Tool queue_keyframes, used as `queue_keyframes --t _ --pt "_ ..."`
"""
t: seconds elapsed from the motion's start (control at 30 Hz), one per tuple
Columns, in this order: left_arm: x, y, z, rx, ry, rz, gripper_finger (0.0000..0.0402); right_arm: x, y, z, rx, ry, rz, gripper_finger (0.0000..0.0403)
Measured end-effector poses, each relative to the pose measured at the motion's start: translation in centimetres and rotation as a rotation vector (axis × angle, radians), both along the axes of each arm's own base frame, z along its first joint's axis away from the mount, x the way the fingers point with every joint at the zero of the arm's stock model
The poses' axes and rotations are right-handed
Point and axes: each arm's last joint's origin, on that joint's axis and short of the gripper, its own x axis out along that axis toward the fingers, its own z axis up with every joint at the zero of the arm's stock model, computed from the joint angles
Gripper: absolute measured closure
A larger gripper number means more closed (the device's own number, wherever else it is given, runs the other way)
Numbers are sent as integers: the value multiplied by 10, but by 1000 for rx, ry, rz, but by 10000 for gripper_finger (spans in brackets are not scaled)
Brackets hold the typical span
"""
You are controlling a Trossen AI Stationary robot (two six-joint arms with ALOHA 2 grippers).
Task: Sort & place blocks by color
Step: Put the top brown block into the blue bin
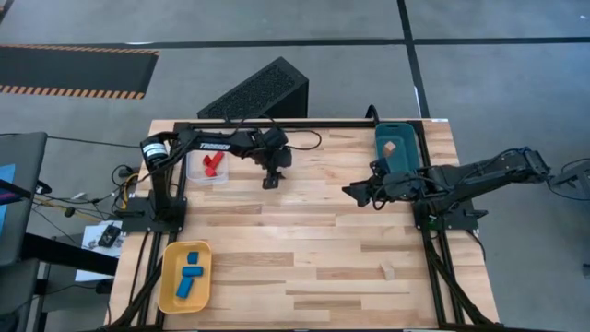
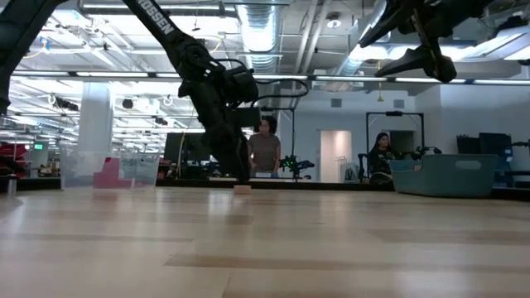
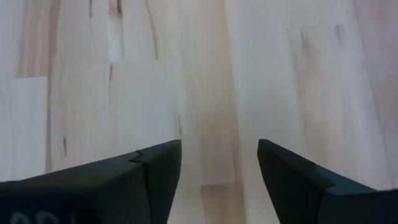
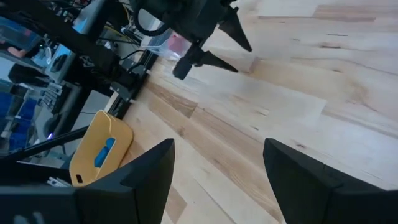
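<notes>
My left gripper points down at the table's far middle, open. A small pale wood block rests flat on the table right below it, between the two fingers with a gap on each side. Red blocks lie in the clear tray. Blue blocks lie in the yellow tray. Another pale block sits in the teal tray, and one more pale block lies on the table near the right front. My right gripper hangs open above the table's right middle.
The clear tray stands just left of my left gripper, the teal tray at the far right corner behind my right arm, the yellow tray at the near left corner. Bare wood spreads across the table's middle and near side. People stand in the room beyond the far edge.
</notes>
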Motion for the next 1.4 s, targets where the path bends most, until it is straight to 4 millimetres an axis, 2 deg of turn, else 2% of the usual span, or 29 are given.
queue_keyframes --t 0.23,0.4,0.53,0.7,0.83,0.93,1.07,1.2,1.3,1.4 --pt "1 2 -15 55 59 32 157 1 1 1 3 -12 3 133" --pt "4 3 -24 27 69 48 156 1 5 1 7 -20 18 133" --pt "5 1 -28 9 83 53 199 1 7 2 18 -24 26 133" --pt "7 1 -25 -3 87 68 293 1 7 2 45 -38 -8 133" --pt "12 3 -17 -30 100 119 301 4 6 -1 80 -55 -103 133" --pt "19 1 -6 -44 88 114 301 10 6 -7 127 -56 -173 133" --pt "31 -10 30 -1 -20 41 297 21 5 -21 200 -18 -238 133" --pt "40 -33 66 44 -121 -95 280 33 7 -29 238 -27 -236 133" --pt "47 -53 95 80 -214 -189 282 44 10 -24 236 -108 -174 133" --pt "54 -71 114 97 -270 -241 290 51 9 -22 232 -165 -162 133"
